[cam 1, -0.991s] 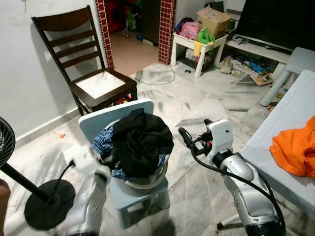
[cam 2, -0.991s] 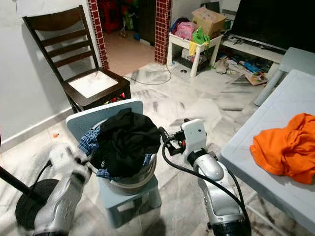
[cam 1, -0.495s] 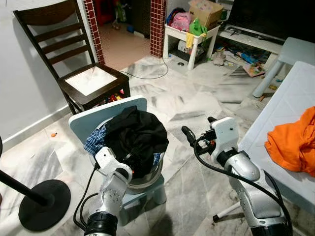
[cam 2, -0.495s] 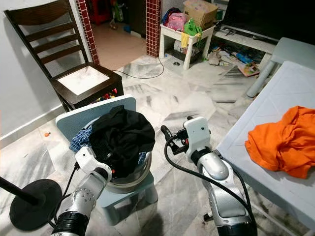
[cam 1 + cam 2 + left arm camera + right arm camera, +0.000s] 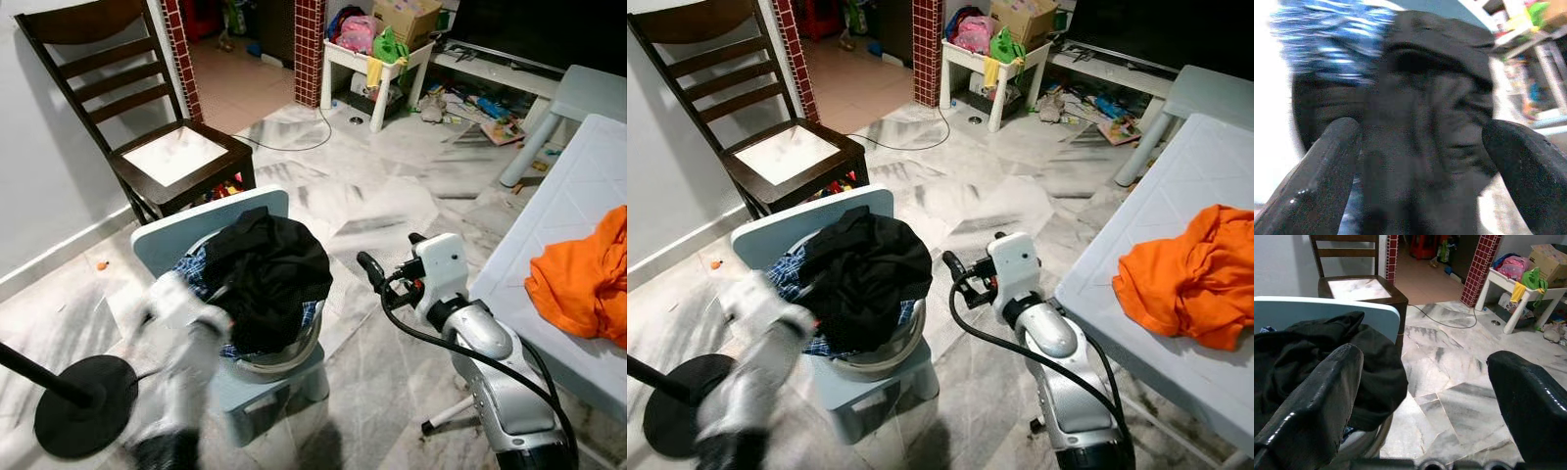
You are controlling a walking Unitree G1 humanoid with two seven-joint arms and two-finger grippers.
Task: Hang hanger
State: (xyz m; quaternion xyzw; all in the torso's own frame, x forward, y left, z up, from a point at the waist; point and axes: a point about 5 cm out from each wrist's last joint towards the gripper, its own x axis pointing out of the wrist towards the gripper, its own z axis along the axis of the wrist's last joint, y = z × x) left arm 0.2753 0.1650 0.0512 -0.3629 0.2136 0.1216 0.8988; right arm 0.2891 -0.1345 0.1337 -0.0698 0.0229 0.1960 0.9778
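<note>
A round basket (image 5: 294, 351) heaped with clothes stands on a small light-blue chair (image 5: 201, 227). A black garment (image 5: 272, 276) lies on top of the heap, over a blue checked cloth (image 5: 196, 274). My left gripper (image 5: 196, 308) is a blur at the basket's front left. In the left wrist view it (image 5: 1420, 132) is open, its fingers (image 5: 1327, 161) either side of the black garment (image 5: 1430, 117). My right gripper (image 5: 390, 257) hovers open to the right of the basket, holding nothing, and it (image 5: 1425, 355) looks past the garment at bare floor.
A dark wooden chair (image 5: 147, 127) stands against the wall behind the basket. A fan base (image 5: 83, 406) sits on the floor at left. A pale table (image 5: 578, 235) at right carries an orange garment (image 5: 583, 279). A cluttered white shelf (image 5: 377, 59) stands at the back.
My left arm was sharp at the basket's front edge half a second ago; now it is motion-blurred and slightly further left. The right arm has barely moved. The camera has shifted a little.
</note>
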